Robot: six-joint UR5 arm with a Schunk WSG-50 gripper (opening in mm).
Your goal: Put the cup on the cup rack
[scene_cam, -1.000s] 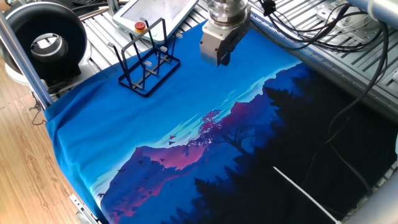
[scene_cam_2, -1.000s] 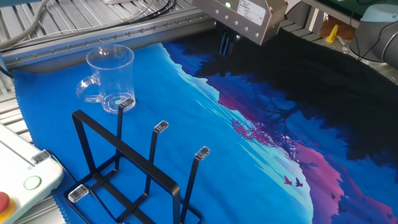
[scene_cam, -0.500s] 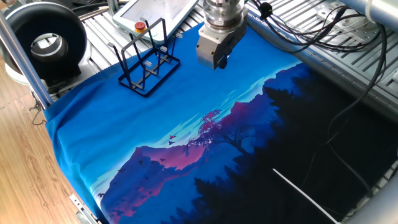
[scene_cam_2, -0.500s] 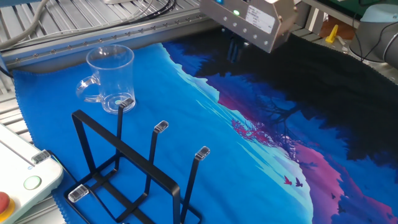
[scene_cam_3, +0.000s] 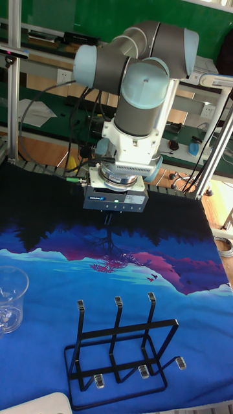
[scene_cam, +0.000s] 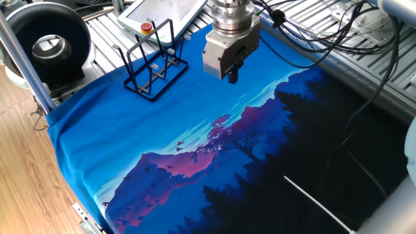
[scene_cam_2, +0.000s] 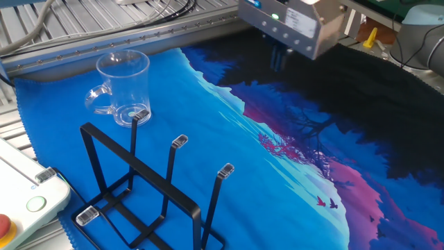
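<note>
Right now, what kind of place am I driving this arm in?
Likely a robotics lab bench: slatted aluminium table under a printed cloth, teach pendant at its edge, cables trailing from the arm.

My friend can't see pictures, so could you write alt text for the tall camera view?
A grey robot arm hangs its tool above a blue landscape-print cloth, holding nothing. A clear cup with a handle stands upright at the left edge, and a black wire cup rack with upright prongs stands empty in the foreground.
</note>
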